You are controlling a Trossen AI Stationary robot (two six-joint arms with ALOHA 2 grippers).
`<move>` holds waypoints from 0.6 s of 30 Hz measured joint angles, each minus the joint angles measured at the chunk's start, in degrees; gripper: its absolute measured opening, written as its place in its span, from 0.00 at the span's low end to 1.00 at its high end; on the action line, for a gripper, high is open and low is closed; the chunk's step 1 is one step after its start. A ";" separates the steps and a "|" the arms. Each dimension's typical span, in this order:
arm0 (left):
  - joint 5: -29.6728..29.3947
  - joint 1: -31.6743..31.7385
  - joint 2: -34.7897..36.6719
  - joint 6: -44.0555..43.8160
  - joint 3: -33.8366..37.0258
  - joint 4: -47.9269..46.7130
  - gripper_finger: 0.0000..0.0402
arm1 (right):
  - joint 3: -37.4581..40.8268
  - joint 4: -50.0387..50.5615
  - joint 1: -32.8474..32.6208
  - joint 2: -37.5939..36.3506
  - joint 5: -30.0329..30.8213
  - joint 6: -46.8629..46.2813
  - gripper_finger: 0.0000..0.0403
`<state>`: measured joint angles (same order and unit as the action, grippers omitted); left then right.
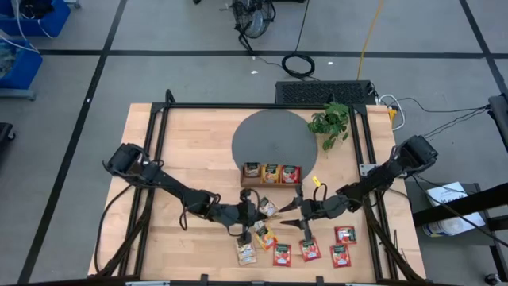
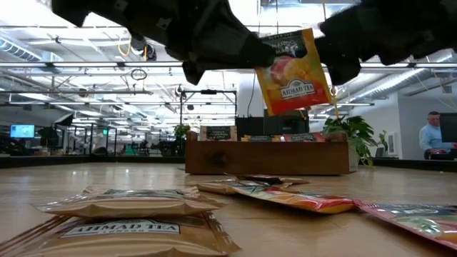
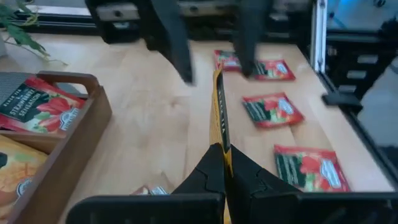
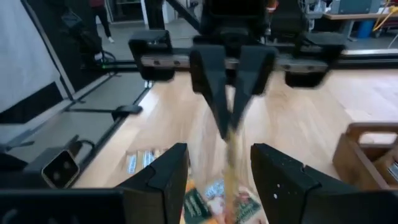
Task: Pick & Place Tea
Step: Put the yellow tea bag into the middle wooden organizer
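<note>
Left gripper [image 1: 255, 210]: pinched on an orange-yellow sachet [image 2: 291, 70], held upright above the table.
Right gripper [image 1: 290, 211]: spread, at 3 o'clock of it.
Hidden: sachet's top corner.

The wooden table [image 1: 198, 143] carries a tray [image 1: 271, 174], a plant [image 1: 331, 123], a mat [image 1: 274, 137] (round, grey) and loose sachets [image 1: 317, 250] at its near edge.

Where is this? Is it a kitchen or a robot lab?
Most likely a robot lab or workshop, not a kitchen. Two dark robot arms work at a wooden table on a bare grey floor with loose cables, and the low view shows a big open hall with ceiling lights.
</note>
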<state>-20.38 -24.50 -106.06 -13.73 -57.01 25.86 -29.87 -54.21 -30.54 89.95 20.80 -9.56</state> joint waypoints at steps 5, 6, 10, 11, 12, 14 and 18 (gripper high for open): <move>0.68 0.47 0.00 -0.07 0.00 0.09 0.00 | -0.73 -0.84 0.42 1.48 0.05 0.38 0.40; 0.73 0.46 0.00 0.07 0.00 0.39 0.00 | -0.74 -0.88 0.48 1.64 0.05 0.32 0.39; 0.81 0.52 0.00 0.04 0.01 -0.03 0.00 | -0.72 -1.36 0.67 1.79 -0.04 0.24 0.38; 0.81 0.67 0.00 0.06 0.00 0.29 0.00 | -0.72 -1.33 0.89 1.86 -0.06 0.24 0.37; 0.81 0.76 0.00 0.18 0.00 0.95 0.00 | -0.72 -1.17 1.02 1.90 -0.05 0.22 0.37; 0.81 0.93 0.00 0.31 0.00 1.43 0.00 | -0.72 -1.10 1.31 1.90 -0.06 0.22 0.35; 0.81 1.28 -0.02 0.43 0.00 1.19 0.00 | -0.72 -0.01 1.61 1.90 -0.06 0.20 0.33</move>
<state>-19.57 -23.22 -106.08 -13.30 -57.01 27.05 -30.59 -54.22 -28.93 91.85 20.73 -9.37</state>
